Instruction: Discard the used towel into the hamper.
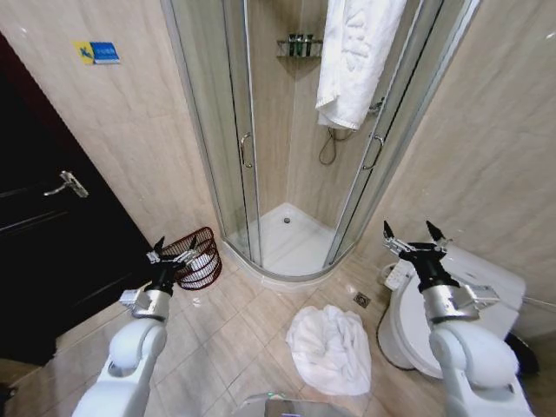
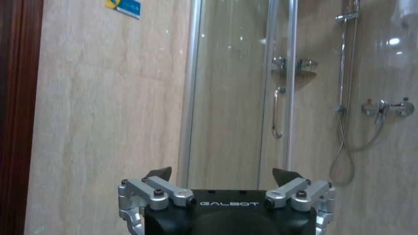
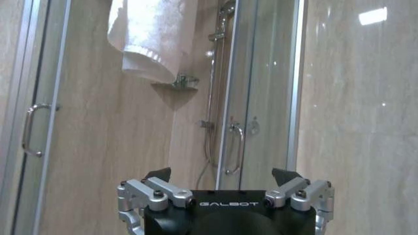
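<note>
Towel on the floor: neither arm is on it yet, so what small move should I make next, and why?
Probably lower the right end effector toward the crumpled white towel. The towel lies on the floor tiles just inboard of the right arm, while both end effectors are raised, open and empty. The left end effector sits in front of the hamper, farther from the towel.

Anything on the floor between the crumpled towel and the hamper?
No: head view shows bare floor tile between the crumpled towel and the hamper.
</note>
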Available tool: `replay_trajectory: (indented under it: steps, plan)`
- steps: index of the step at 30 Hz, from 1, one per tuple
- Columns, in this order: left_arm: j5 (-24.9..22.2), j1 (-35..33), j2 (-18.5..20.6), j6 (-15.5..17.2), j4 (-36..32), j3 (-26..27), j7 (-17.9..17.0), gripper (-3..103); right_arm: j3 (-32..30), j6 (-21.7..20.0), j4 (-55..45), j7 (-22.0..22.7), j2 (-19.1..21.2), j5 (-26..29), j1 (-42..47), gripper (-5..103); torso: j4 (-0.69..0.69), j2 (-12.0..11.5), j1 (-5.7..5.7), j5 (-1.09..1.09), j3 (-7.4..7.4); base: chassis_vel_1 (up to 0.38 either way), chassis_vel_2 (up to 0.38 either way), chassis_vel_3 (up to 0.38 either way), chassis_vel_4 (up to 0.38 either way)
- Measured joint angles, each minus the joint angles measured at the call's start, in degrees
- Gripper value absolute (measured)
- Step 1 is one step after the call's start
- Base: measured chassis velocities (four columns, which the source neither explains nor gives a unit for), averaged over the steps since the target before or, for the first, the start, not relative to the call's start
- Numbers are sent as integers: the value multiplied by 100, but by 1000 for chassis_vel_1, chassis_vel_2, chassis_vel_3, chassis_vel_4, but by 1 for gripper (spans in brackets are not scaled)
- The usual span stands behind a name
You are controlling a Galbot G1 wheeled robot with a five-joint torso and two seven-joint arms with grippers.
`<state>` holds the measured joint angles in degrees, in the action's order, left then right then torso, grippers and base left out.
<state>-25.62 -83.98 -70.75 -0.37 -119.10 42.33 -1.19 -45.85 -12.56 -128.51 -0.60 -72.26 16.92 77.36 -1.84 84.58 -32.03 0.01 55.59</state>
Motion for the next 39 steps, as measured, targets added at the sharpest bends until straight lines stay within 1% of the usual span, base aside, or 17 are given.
replay_trajectory:
  steps: [1,3,7,11,14,15,20,23,25,26,27,29,31,34,35,37,39]
  plan:
    - [0,16,14,24,25,6,4,100,79,23,226,-18,92,3,-349,100,-1,0,0,0,0,0,0,0,0]
    - [-1,31,18,27,48,10,8,100,114,37,332,-37,130,21,-516,100,-2,0,0,0,0,0,0,0,0]
    - [99,40,-54,-66,240,61,24,100,536,211,1098,-116,432,157,-1730,100,-3,0,-1,0,0,0,0,0,0]
    - [131,16,-82,-101,264,83,28,100,666,217,1238,-121,522,208,-2008,100,-2,0,-1,0,0,0,0,0,0]
    - [285,-8,-188,-268,348,119,58,100,1139,137,1511,-41,822,440,-2972,100,-2,0,-1,0,-1,0,0,0,0]
    - [285,-8,-188,-268,348,119,58,100,1139,137,1511,-41,822,440,-2972,100,-2,0,-1,0,-1,0,0,0,0]
    - [427,36,-303,-303,385,130,61,100,1752,121,1917,115,1151,790,-4379,100,-2,0,-1,-2,0,0,0,0,0]
    - [465,42,-328,-317,400,133,60,100,1964,112,2038,187,1177,933,-4798,100,-1,0,-1,0,0,0,0,0,0]
    - [557,22,-369,-389,430,167,53,100,2338,117,2396,261,1130,1059,-5640,100,-1,0,0,-1,0,0,0,0,0]
    - [570,-5,-379,-410,431,193,51,100,2468,153,2549,280,1111,1066,-5924,100,-1,0,0,-2,0,0,0,0,0]
    - [570,-5,-379,-410,431,193,51,100,2468,153,2549,280,1111,1066,-5924,100,-1,0,0,-2,0,0,0,0,0]
    - [525,-135,-383,-437,408,288,46,100,2866,204,2972,332,1064,1066,-6702,100,-3,0,-1,-3,0,0,0,0,0]
    - [502,-182,-374,-456,402,323,45,100,3002,194,3101,366,1050,1066,-6958,100,-3,0,-2,-2,0,0,0,0,0]
    - [471,-324,-271,-586,433,480,39,100,3506,76,3507,466,1045,1096,-7883,100,-3,0,-1,-1,0,0,0,0,0]
    - [471,-324,-271,-586,433,480,39,100,3506,76,3507,466,1045,1096,-7883,100,-3,0,-1,-1,0,0,0,0,0]
    - [431,-385,-210,-630,441,551,39,100,3735,11,3760,584,1005,1155,-8359,100,-2,0,0,-2,-1,0,0,0,0]
    - [336,-445,-168,-679,438,628,37,100,4036,-83,4258,853,849,1196,-9010,100,-3,1,0,-4,-1,0,0,0,0]
